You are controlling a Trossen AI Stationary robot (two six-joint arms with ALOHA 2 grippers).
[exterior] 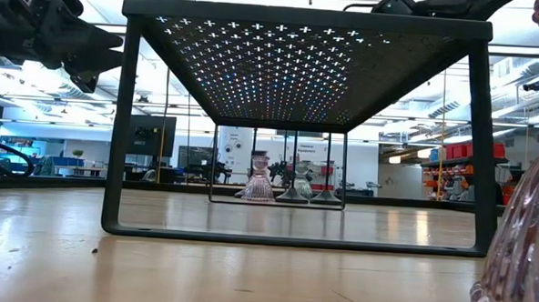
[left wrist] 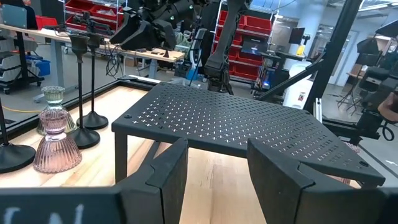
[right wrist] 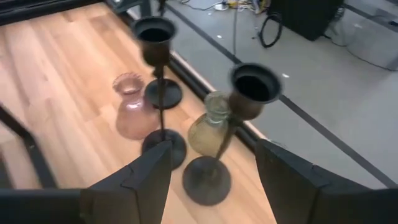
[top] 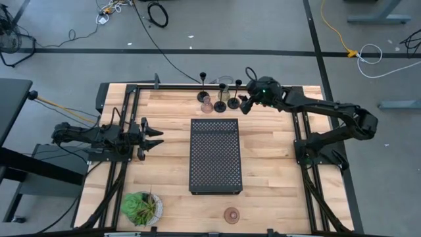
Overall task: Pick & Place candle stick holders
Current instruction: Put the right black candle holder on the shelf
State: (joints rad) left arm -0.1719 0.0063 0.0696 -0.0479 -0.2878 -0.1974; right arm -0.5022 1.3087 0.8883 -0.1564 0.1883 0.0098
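Observation:
Three slim black candle stick holders stand on their round bases at the table's far edge; the nearest one (right wrist: pixel 249 93) (top: pixel 235 102) is just ahead of my right gripper (right wrist: pixel 212 162) (top: pixel 245 103). That gripper is open and tipped down toward it, a finger showing on either side, touching nothing. Among the black stems stand a pinkish glass holder (right wrist: pixel 132 109) (left wrist: pixel 56 140) and an olive one (right wrist: pixel 210 132). A brownish glass holder (top: pixel 231 214) (exterior: pixel 526 226) stands alone at the near edge. My left gripper (left wrist: pixel 217 165) (top: pixel 156 138) waits open and level at the table's left.
A large black perforated tray (top: pixel 216 155) (left wrist: pixel 236 118) stands on legs mid-table, between both arms. A leafy green plant (top: pixel 141 207) sits at the near left corner. Black frame rails (top: pixel 131 125) run along the table's sides. Bare wood lies right of the tray.

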